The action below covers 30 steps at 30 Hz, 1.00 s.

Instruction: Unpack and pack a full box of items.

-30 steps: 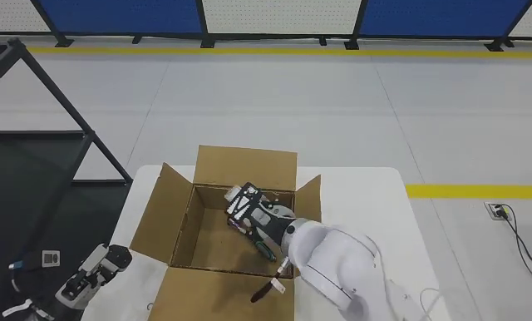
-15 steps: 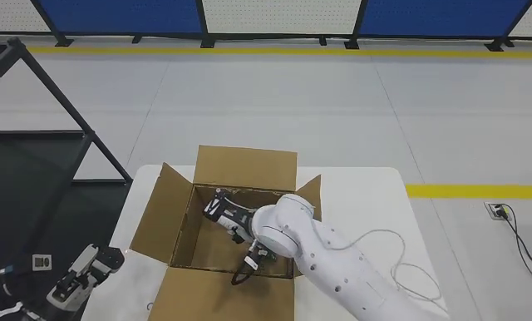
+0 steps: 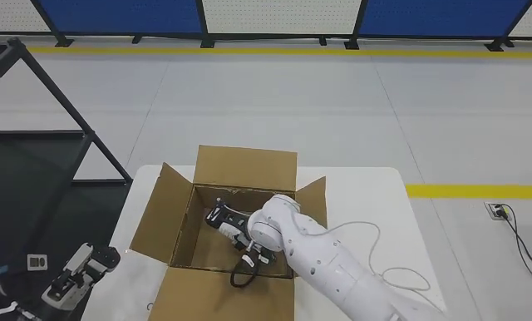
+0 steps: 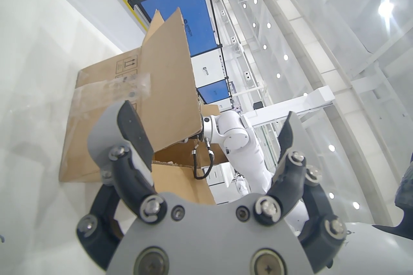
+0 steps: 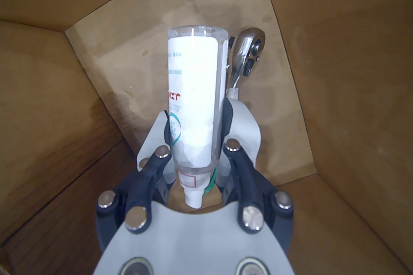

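Inside the box (image 3: 247, 165) the right gripper (image 5: 195, 128) points down, clamped on a bottle (image 5: 192, 86) beside a ratchet (image 5: 246, 57); left gripper (image 4: 209, 118) gapes wide by the white table (image 3: 366, 196). Blue panels (image 3: 116, 9) beyond.

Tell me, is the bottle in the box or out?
In. The right gripper holds the bottle down inside the box, brown walls all around, a wrench next to it.

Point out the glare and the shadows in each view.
Left wrist view: ceiling lamps flare bright behind the open left gripper. Right wrist view: the label of the bottle held in the right gripper washes out white, and the ratchet head glints. Top view: even light, with the inside of the box in shade.
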### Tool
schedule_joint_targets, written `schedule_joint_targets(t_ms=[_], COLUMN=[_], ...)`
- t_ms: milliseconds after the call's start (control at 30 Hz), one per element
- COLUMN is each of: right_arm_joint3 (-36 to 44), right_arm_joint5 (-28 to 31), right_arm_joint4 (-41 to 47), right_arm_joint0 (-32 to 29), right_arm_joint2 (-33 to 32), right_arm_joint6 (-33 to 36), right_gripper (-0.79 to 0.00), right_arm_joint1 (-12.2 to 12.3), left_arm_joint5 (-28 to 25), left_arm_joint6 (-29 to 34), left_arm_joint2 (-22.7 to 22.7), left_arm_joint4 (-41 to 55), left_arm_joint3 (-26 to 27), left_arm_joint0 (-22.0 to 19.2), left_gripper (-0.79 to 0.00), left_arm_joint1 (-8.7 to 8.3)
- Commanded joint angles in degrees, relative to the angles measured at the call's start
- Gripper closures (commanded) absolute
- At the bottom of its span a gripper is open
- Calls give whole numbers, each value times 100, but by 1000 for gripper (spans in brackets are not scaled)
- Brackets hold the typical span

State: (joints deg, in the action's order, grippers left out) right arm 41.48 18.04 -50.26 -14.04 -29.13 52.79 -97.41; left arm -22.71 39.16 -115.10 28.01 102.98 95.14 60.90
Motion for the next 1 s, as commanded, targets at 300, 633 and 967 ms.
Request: schedule_joint_targets(t_ms=[300, 633, 967], right_arm_joint3=[-769, -1045, -1159], right_arm_joint5=[115, 220, 259], right_arm_joint4=[89, 78, 12], right_arm_joint0=[200, 323, 352], right_arm_joint2=[70, 36, -49], right_arm_joint6=[-272, -344, -355], right_gripper=[-188, -231, -268], right_arm_joint1=[-317, -469, -522], left_arm_joint5=[19, 38, 49], left_arm_joint6=[34, 62, 83], left_arm_joint2=[-11, -16, 12], left_arm_joint4=[-18, -24, -41], left_arm_joint3=[-22, -29, -27], left_arm_joint0=[-27, -37, -69], left_gripper=[-785, -785, -785], left_arm_joint1=[4, 7, 11])
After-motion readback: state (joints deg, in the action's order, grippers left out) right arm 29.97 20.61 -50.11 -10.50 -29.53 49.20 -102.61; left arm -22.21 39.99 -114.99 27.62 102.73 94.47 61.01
